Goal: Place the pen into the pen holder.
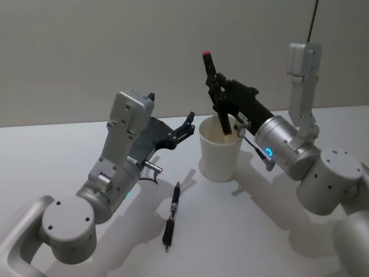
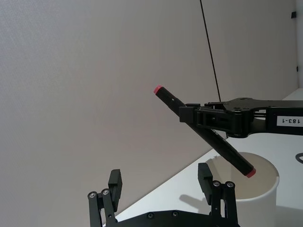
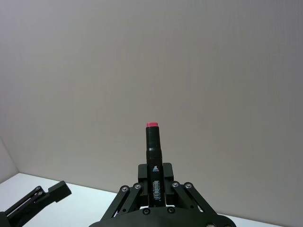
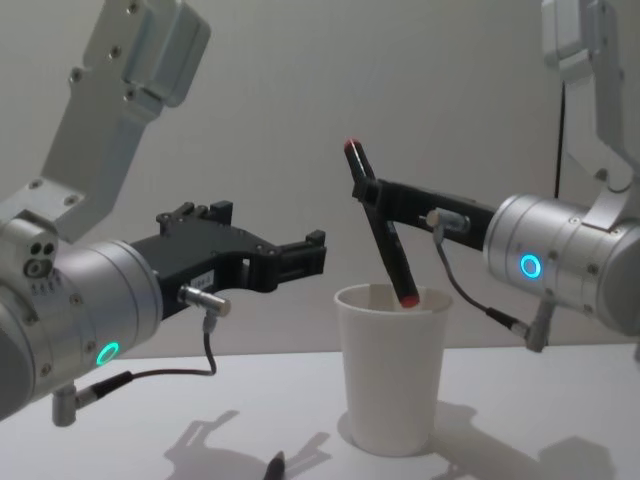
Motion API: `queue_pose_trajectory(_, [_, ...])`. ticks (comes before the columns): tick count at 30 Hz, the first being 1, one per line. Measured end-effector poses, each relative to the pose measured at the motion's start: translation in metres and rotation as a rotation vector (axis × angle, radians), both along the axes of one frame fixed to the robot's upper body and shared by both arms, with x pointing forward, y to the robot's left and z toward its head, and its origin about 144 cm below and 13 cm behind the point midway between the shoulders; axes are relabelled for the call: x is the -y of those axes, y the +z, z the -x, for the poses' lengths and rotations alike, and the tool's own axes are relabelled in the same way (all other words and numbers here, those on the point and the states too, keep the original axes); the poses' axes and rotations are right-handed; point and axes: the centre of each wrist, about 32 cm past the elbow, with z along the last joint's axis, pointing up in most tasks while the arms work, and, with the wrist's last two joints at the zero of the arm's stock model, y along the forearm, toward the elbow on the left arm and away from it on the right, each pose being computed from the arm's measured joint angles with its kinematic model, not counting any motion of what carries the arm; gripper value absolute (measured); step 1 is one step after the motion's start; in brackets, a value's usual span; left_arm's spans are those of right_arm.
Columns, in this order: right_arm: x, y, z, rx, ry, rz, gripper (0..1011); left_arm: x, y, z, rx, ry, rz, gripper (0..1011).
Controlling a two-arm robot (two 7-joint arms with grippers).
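My right gripper [image 1: 218, 90] is shut on a black pen with red ends [image 1: 210, 70], held tilted above the white paper cup pen holder [image 1: 219, 154]. The pen's lower red end sits just inside the cup's mouth [image 4: 408, 297]. The left wrist view gives the same pen [image 2: 222, 146] slanting down over the cup's rim [image 2: 265, 176]. In the right wrist view the pen [image 3: 153, 142] stands up between my right gripper's fingers [image 3: 175, 189]. My left gripper [image 1: 187, 124] hovers open and empty just left of the cup.
A second black pen [image 1: 171, 214] lies on the white table [image 1: 57, 150] in front of the cup, between the two arms. A plain wall stands behind. A thin dark cable [image 2: 210, 52] hangs at the right.
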Motion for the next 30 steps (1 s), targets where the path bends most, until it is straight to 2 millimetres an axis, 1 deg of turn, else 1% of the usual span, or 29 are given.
queue_pose_trajectory(21, [0.0030, -0.0026, 0.0072, -0.009, -0.008, 0.014, 181, 0.0000, 0.0000, 0.0000, 0.000, 0.000, 0.000, 1001])
queue_pose_trajectory(23, [0.0032, -0.0028, 0.0075, -0.010, -0.008, 0.015, 240, 0.0000, 0.0000, 0.0000, 0.000, 0.000, 0.000, 1001])
queue_pose_trajectory(25, [0.0033, -0.0029, 0.0077, -0.011, -0.009, 0.015, 276, 0.0000, 0.0000, 0.0000, 0.000, 0.000, 0.000, 1001])
queue_pose_trajectory(26, [0.0033, -0.0029, 0.0077, -0.011, -0.009, 0.015, 329, 0.0000, 0.0000, 0.0000, 0.000, 0.000, 0.000, 1001])
queue_pose_trajectory(29, [0.0033, -0.0029, 0.0079, -0.011, -0.009, 0.016, 388, 0.0000, 0.0000, 0.0000, 0.000, 0.000, 0.000, 1001])
queue_pose_trajectory(30, [0.0034, -0.0029, 0.0080, -0.011, -0.009, 0.016, 443, 0.0000, 0.0000, 0.0000, 0.000, 0.000, 0.000, 1001])
